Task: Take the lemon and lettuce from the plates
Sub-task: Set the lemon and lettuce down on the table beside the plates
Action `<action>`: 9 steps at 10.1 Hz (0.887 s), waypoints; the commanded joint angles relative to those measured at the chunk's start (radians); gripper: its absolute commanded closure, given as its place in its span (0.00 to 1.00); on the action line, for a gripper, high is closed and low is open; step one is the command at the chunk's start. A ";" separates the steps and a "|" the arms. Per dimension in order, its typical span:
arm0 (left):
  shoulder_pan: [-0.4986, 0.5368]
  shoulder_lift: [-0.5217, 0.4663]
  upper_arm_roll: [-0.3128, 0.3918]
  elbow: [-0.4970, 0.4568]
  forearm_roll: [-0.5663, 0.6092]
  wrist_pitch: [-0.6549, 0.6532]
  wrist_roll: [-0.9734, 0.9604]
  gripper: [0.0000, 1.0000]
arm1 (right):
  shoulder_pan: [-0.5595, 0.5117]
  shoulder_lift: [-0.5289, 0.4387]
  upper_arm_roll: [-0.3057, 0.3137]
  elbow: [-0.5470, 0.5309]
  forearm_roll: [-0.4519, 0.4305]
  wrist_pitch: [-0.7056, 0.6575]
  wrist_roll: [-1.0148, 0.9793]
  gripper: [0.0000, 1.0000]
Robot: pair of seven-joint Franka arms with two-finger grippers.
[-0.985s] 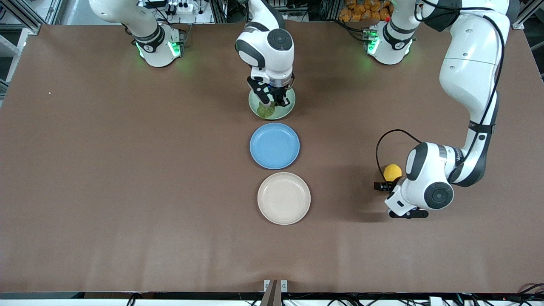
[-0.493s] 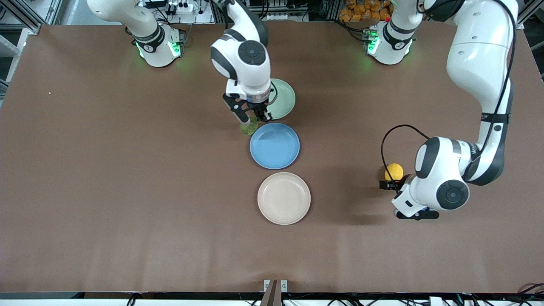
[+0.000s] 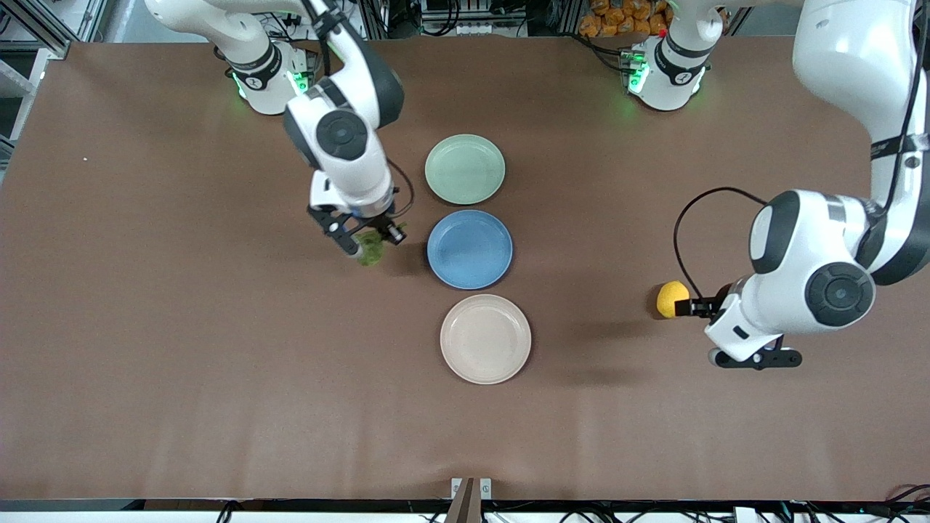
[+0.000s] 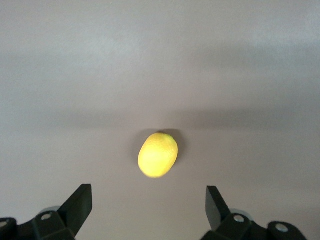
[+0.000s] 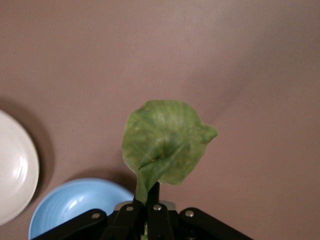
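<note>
right gripper (image 3: 369,245) is up over the bare brown bench (image 3: 182,327), toward the right arm's end from the blue plate (image 3: 469,249); its fingers are pinched fully together on the stem edge of the lettuce (image 3: 371,249); in the right wrist view the same gripper (image 5: 151,202) has the lettuce (image 5: 165,142) hanging from its tips, leaf spread flat and clear of the bench, with the blue plate (image 5: 75,202) and the cream plate (image 5: 15,167) showing at the edge of that view.

three plates lie in a row down the middle of the bench; green plate (image 3: 465,168) farthest from the front camera, blue plate in between, cream plate (image 3: 485,338) nearest; all three carry nothing.

lemon (image 3: 672,298) lies on the bench toward the left arm's end, well apart from the plates; left gripper (image 3: 686,309) hangs over it; in the left wrist view the left gripper (image 4: 150,205) has its fingers (image 4: 80,202) spread as wide as they go, with nothing between them; the lemon (image 4: 158,154) sits on the bench below, apart from both fingers, its shadow just beside it.
</note>
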State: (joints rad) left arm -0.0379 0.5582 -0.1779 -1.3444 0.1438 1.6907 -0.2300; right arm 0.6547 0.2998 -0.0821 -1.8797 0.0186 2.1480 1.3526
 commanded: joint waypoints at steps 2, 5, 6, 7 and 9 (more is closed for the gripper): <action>0.010 -0.050 -0.006 0.066 0.007 -0.199 0.018 0.00 | -0.151 -0.030 0.013 -0.016 -0.009 -0.008 -0.203 1.00; 0.021 -0.188 0.004 0.047 -0.019 -0.308 0.101 0.00 | -0.307 -0.105 0.013 -0.013 -0.008 -0.094 -0.428 1.00; 0.062 -0.222 0.001 0.028 -0.068 -0.327 0.118 0.00 | -0.352 -0.113 0.012 -0.012 -0.008 -0.112 -0.504 1.00; 0.070 -0.237 0.001 0.015 -0.085 -0.327 0.116 0.00 | -0.381 -0.113 0.012 -0.015 -0.009 -0.114 -0.527 1.00; 0.067 -0.271 0.000 0.013 -0.086 -0.325 0.095 0.00 | -0.458 -0.108 0.011 -0.018 -0.009 -0.112 -0.632 1.00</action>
State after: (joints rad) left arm 0.0283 0.3301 -0.1757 -1.2934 0.0783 1.3596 -0.1396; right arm 0.2471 0.2044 -0.0866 -1.8776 0.0178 2.0351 0.7871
